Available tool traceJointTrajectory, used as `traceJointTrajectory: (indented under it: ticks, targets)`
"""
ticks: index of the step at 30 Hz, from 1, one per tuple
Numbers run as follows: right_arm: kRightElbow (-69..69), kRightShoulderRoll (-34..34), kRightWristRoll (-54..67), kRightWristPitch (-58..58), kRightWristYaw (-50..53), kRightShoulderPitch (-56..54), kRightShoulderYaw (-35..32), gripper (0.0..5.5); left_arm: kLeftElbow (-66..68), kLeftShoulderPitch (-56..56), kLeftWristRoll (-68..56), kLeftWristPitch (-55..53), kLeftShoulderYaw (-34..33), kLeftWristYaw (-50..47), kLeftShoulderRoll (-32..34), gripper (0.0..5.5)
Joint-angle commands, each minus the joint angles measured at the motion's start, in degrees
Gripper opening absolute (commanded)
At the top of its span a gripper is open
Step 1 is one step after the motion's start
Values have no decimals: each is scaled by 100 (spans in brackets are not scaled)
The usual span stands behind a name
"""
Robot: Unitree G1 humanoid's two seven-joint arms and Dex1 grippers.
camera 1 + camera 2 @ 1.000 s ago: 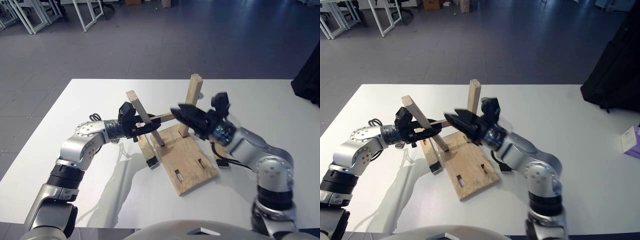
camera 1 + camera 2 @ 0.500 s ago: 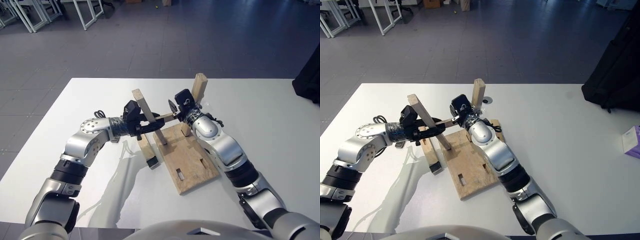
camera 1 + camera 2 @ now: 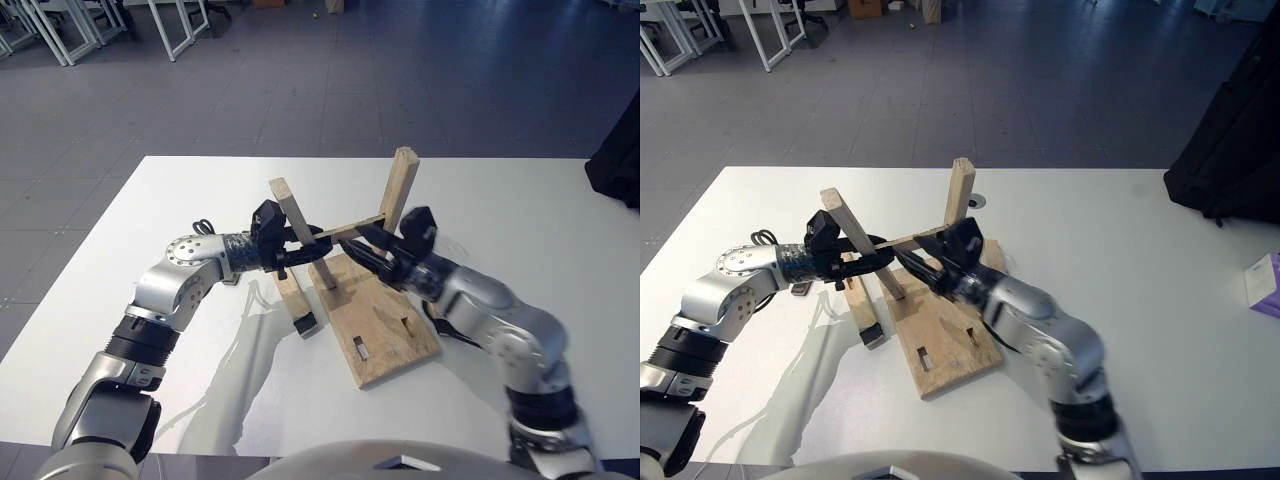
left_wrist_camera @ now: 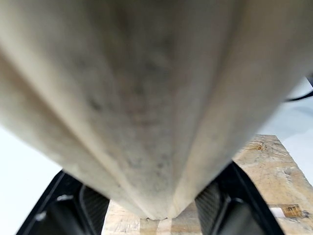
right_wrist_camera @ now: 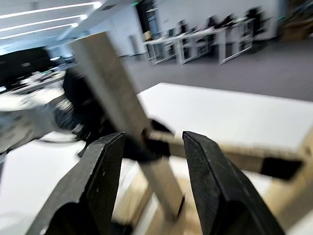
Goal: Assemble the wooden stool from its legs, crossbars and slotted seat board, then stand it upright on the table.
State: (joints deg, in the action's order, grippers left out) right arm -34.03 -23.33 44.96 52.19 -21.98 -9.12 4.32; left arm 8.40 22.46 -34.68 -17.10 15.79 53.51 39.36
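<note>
The slotted seat board (image 3: 385,318) lies flat on the white table (image 3: 180,190). Two legs rise from it: a left leg (image 3: 293,215) that leans and a taller right leg (image 3: 396,195). A thin crossbar (image 3: 352,226) spans between them. My left gripper (image 3: 288,250) is shut on the left leg just below the crossbar; in the left wrist view that leg (image 4: 146,98) sits between the fingers (image 4: 93,210). My right gripper (image 3: 368,252) is part open in front of the crossbar, over the board. In the right wrist view its fingers (image 5: 100,181) frame the left leg (image 5: 122,112) from a short way off.
Another leg with a black foot (image 3: 303,323) lies on the table beside the board's left edge. A black cable (image 3: 202,228) lies near my left forearm. A purple box (image 3: 1266,284) sits at the table's right edge. Desks and chairs stand on the floor beyond.
My right gripper has come away from the crossbar's top and dropped lower, nearer to me, in front of the bar. The left gripper keeps its hold on the left leg.
</note>
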Motion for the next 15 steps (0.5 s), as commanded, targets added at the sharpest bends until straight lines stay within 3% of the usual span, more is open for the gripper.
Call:
traceJointTrajectory:
  ticks: [1, 4, 11, 15]
  targets:
    - [1079, -1434, -1366, 259, 606, -447, -642, 217, 1270, -464, 1682, -353, 934, -99, 314, 205]
    - [1766, -1041, -2486, -224, 1553, -978, -117, 217, 1483, -253, 1745, -195, 994, 19, 267, 205]
    - [2558, 1656, -2991, -1056, 1804, -2188, 1496, 217, 1598, -66, 1786, 89, 1278, 329, 124, 205]
    - [1875, 2086, -2603, -1014, 1413, -1933, 1493, 217, 1900, 157, 1899, 400, 1452, 558, -42, 205]
